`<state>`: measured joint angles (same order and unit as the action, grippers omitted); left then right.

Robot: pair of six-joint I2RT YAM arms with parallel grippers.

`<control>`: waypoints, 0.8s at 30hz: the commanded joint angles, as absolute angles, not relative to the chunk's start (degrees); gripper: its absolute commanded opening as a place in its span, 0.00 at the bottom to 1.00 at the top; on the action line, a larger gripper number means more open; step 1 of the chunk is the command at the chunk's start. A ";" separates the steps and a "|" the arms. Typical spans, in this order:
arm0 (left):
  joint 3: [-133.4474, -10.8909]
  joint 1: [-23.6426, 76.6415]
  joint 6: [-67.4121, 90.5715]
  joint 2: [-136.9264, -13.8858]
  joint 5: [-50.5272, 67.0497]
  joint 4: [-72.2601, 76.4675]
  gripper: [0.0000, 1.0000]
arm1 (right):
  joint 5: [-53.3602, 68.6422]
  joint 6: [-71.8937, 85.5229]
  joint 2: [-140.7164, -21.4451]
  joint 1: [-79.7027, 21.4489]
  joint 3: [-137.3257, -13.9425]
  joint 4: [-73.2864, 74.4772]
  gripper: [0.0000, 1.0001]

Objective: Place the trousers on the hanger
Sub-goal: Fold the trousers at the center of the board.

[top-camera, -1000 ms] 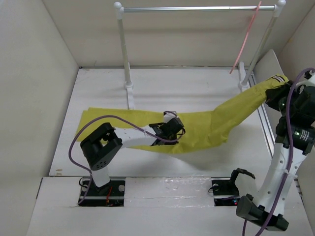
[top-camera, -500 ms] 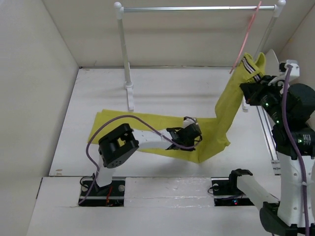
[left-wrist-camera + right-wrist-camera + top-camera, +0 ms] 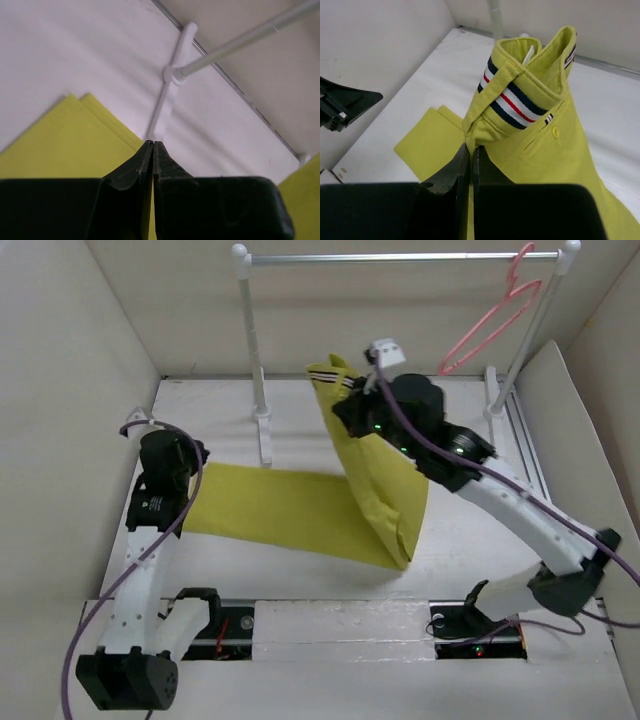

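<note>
White table (image 3: 210, 410), rail (image 3: 400, 257) behind: right gripper (image 3: 347, 405) clamped on raised trousers (image 3: 290, 510) waistband; hanger (image 3: 490, 325) up-right of it on rail; left gripper (image 3: 190, 455) closed at leg ends, farther off

The left arm (image 3: 150, 570) and the right arm (image 3: 520, 515) have white links between bulky black joint housings. A purple cable (image 3: 68, 680) follows each one. Small green lights (image 3: 403, 450) glow on the right arm's joints. The fingers (image 3: 131, 172) are matte black wedges.
</note>
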<state>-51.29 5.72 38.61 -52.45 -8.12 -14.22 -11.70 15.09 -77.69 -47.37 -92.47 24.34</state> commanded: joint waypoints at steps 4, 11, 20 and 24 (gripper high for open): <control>-60.98 -0.53 35.85 -51.86 -11.14 -23.80 0.00 | -9.07 15.73 -102.27 -59.14 -107.29 8.17 0.00; -80.15 -0.53 31.56 -56.07 -20.41 -30.68 0.27 | 6.11 16.44 -122.51 -65.30 -120.93 15.89 0.84; -53.47 -0.53 34.36 -54.83 1.87 -14.97 0.34 | 9.15 15.38 -97.26 -58.72 -86.35 10.64 0.43; -43.52 2.88 35.68 -64.40 8.34 -7.04 0.34 | 4.84 15.38 -87.75 -55.12 -67.47 15.00 0.00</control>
